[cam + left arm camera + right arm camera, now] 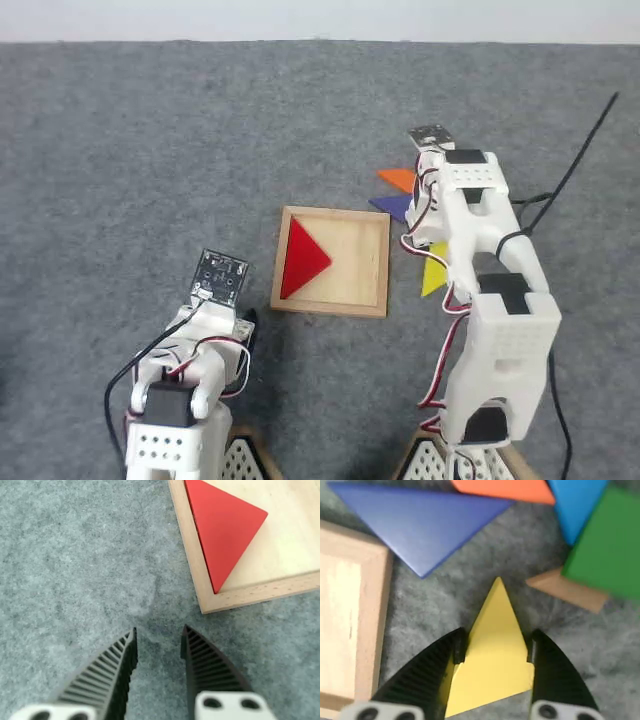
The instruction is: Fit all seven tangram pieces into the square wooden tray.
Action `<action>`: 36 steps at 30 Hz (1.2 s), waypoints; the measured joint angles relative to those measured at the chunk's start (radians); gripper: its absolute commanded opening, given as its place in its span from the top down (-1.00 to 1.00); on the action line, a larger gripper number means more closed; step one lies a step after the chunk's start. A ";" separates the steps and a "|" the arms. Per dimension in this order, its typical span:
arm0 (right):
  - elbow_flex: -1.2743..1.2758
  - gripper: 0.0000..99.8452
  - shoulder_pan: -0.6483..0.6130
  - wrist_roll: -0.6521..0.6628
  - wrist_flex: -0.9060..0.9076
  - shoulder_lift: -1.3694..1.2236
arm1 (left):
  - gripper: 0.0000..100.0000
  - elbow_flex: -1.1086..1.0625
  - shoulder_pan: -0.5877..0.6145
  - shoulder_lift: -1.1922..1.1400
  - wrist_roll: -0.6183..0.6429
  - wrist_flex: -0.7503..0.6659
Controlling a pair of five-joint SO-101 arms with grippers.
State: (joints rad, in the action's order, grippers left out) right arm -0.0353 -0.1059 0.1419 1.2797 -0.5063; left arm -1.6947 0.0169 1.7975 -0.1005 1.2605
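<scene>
My right claw pinches the yellow triangle by two edges on the mat just right of the tray, likely to carry it in beside the red triangle; my left claw hangs open off the tray's near-left corner.

Likely a robotics lab bench: left arm and right arm mounted at a grey felt worktop, pale wall beyond.

Tray is showing pale, smooth, matt wood. Red triangle and yellow triangle are looking smooth, matt, painted. Table cover is looking like fuzzy grey cloth. Left gripper is showing ribbed black plastic.
</scene>
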 measured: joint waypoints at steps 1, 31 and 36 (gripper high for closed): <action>0.000 0.68 0.006 -0.020 0.011 0.000 | 0.73 0.000 0.000 0.000 0.000 0.000; 0.439 0.49 -0.002 -0.489 -0.172 0.276 | 0.73 0.000 0.000 0.000 0.000 0.000; 0.399 0.49 -0.002 -0.499 -0.166 0.245 | 0.73 0.000 0.000 0.000 0.000 0.000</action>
State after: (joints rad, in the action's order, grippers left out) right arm 0.3636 -0.1074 -0.3567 1.1139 -0.2608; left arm -1.6947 0.0169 1.7975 -0.1005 1.2605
